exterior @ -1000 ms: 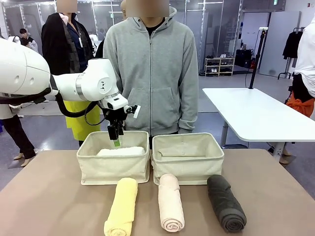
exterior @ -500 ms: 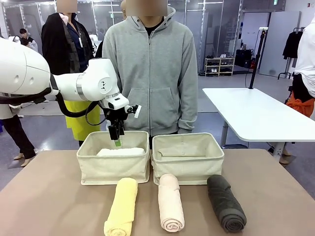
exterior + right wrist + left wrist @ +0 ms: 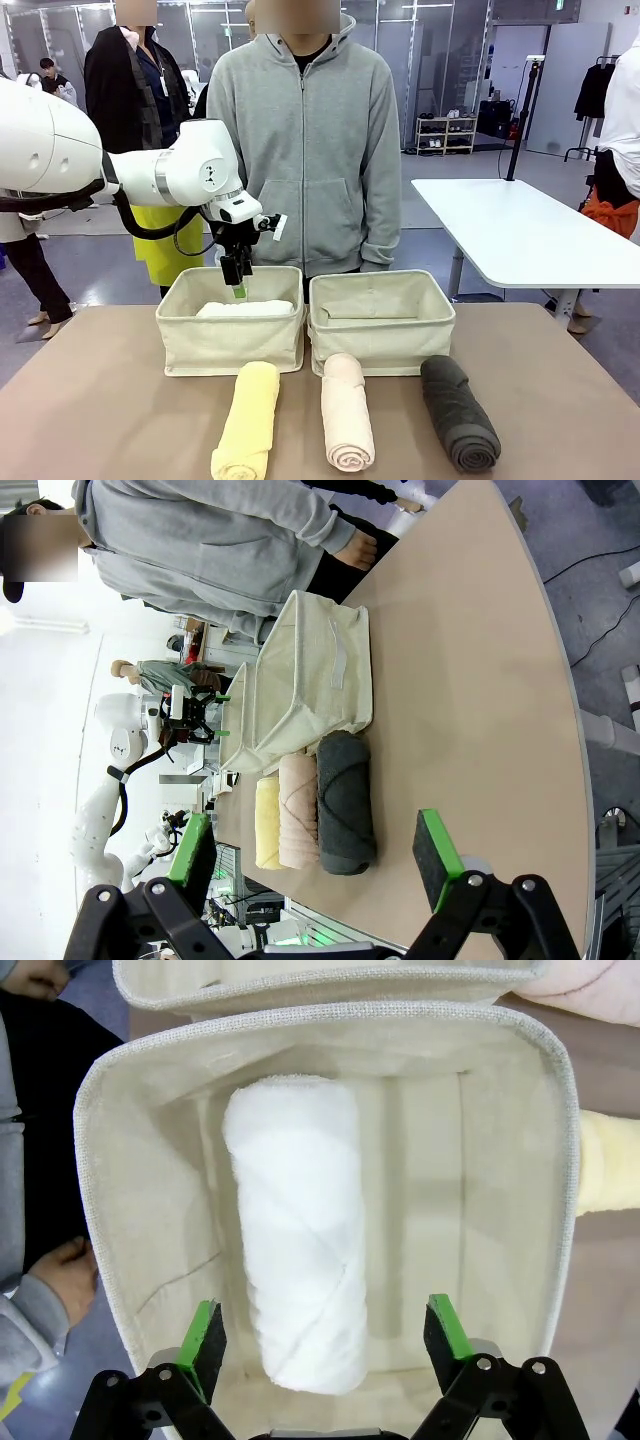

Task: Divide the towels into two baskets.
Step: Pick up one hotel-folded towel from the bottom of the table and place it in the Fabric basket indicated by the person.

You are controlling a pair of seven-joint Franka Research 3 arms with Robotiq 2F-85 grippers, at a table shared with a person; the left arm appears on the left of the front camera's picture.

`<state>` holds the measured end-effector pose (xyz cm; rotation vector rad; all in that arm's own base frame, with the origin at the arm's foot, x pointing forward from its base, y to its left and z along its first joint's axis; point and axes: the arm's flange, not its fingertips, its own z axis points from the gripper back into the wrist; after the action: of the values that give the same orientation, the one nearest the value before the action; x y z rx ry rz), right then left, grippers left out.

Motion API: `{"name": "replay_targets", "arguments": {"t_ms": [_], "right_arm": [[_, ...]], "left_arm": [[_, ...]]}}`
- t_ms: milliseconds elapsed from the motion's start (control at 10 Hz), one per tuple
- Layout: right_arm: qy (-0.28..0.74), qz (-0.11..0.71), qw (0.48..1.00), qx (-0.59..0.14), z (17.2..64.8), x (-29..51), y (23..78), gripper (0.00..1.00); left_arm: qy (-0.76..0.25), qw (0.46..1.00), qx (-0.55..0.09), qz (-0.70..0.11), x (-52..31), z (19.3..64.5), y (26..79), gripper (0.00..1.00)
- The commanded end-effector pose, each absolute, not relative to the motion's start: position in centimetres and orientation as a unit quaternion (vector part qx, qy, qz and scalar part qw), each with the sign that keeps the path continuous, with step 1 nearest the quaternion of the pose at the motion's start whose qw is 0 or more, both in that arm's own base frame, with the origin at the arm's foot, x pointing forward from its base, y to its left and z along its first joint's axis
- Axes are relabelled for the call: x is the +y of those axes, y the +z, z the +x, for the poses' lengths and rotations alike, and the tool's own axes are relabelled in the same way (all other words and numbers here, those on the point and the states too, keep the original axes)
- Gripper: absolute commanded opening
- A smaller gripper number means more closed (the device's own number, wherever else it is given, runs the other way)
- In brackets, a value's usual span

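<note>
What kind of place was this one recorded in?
Probably an open robotics lab hall: a white robot arm at the brown table, a second white table beyond, glass partitions behind.

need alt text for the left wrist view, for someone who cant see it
Looking down into a cream canvas basket where a rolled white towel lies, the left tool open with its green pads either side of the roll's near end. A second basket and a pale yellow towel show at the edges, a person's hand beside the basket.
</note>
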<state>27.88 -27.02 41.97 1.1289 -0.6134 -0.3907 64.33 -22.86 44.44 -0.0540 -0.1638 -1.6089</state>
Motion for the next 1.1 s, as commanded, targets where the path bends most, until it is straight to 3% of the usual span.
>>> {"name": "replay_targets", "arguments": {"t_ms": [0,400,700,1000], "right_arm": [[-0.179,0.529,0.777,-0.289,27.7,-27.1,42.3,1.0],[-0.179,0.529,0.777,-0.289,27.7,-27.1,42.3,1.0],[-0.179,0.529,0.777,-0.289,27.7,-27.1,42.3,1.0],[-0.179,0.529,0.777,-0.289,27.7,-27.1,42.3,1.0]], "left_arm": [[-0.705,0.704,-0.083,-0.024,-21.8,63.9,46.9,1.0],[-0.586,0.779,-0.128,-0.183,-13.3,55.2,53.1,1.0],[-0.484,0.797,-0.172,-0.319,-5.3,48.2,51.9,1.0],[-0.355,0.815,-0.168,-0.426,5.0,43.6,49.3,1.0]]}}
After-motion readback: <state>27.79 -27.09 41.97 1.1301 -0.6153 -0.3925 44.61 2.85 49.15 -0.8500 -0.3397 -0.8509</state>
